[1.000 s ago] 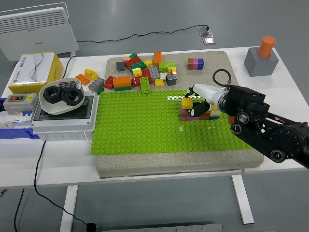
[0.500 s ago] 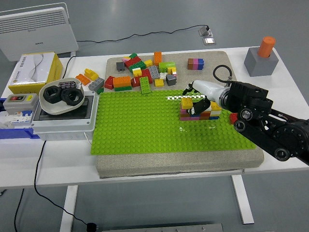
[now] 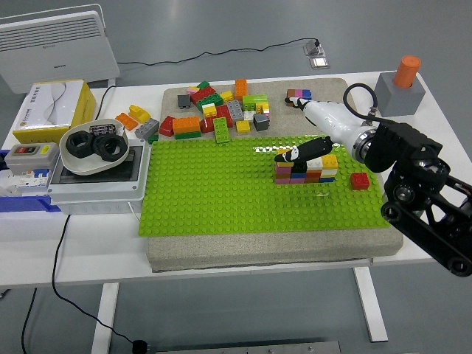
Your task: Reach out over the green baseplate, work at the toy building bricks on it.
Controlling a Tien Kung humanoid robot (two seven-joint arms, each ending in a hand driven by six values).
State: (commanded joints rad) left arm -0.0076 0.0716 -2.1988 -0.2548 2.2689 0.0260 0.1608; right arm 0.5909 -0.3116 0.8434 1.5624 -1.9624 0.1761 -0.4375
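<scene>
Green baseplate (image 3: 221,192) lies on a grey mat; we note a low stack of bricks (image 3: 306,169) at its right part, 1 red brick (image 3: 360,181) just beside. We observe the right hand (image 3: 313,133) over the stack; whether it grips anything we cannot tell.

Showing a white-shelled right hand (image 3: 313,133) with black fingers (image 3: 302,153), joining a black arm (image 3: 420,192) built of bulky round-jointed links behind the wrist. Carrying a thin black cable (image 3: 357,94) looping just above that wrist.
</scene>
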